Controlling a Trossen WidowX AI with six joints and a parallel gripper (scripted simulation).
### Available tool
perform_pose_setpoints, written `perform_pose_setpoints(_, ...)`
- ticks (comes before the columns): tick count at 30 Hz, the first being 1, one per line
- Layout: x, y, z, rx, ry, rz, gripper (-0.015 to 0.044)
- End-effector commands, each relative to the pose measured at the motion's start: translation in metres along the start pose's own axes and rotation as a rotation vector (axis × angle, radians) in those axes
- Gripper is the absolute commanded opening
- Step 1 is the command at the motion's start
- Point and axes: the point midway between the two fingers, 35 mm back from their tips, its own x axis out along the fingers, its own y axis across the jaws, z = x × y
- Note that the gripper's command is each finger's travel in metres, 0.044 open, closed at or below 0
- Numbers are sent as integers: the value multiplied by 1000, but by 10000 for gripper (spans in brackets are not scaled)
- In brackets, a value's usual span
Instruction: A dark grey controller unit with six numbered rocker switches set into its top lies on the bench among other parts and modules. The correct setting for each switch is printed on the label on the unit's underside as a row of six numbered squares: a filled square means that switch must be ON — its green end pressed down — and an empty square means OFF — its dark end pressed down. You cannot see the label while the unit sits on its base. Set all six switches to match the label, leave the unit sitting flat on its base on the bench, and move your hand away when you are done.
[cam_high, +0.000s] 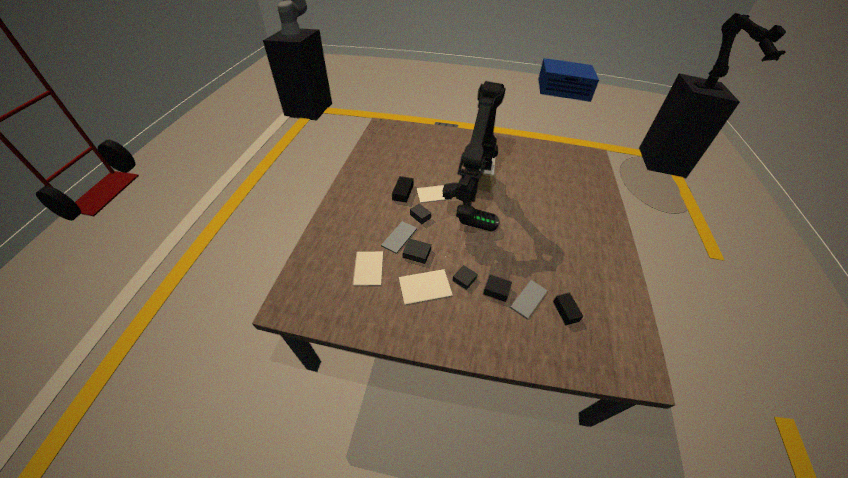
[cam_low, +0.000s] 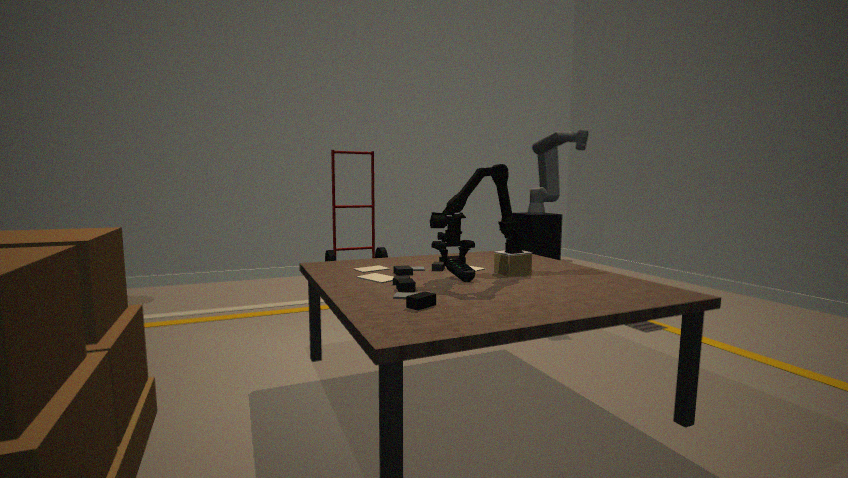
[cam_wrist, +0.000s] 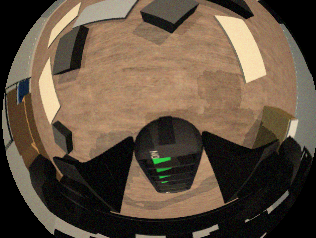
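Observation:
The dark grey controller unit (cam_high: 488, 222) (cam_low: 462, 271) (cam_wrist: 169, 148) hangs tilted above the bench (cam_high: 356, 320) (cam_low: 564, 314), with its shadow apart from it. My gripper (cam_high: 468, 211) (cam_low: 453, 259) (cam_wrist: 167, 138) is shut on it, one finger against each side. Its rounded end faces the wrist camera. A row of green switch ends shows along its top in the top view, and a few show in the wrist view beside an ON marking. Each rocker's exact setting is too small to tell. The underside label is hidden.
Dark blocks (cam_high: 402, 188) (cam_high: 416, 250) (cam_high: 568, 308), grey plates (cam_high: 399, 236) (cam_high: 529, 299) and cream sheets (cam_high: 368, 268) (cam_high: 425, 286) lie left of and in front of the unit in the top view. An olive box (cam_low: 513, 264) (cam_wrist: 274, 129) stands at the arm's base.

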Motion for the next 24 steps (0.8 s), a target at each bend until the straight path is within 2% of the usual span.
perform_pose_setpoints(1, 7, -5, -3, -13, 14, -20, 338)
perform_pose_setpoints(24, 24, -5, 0, -14, 14, -20, 338)
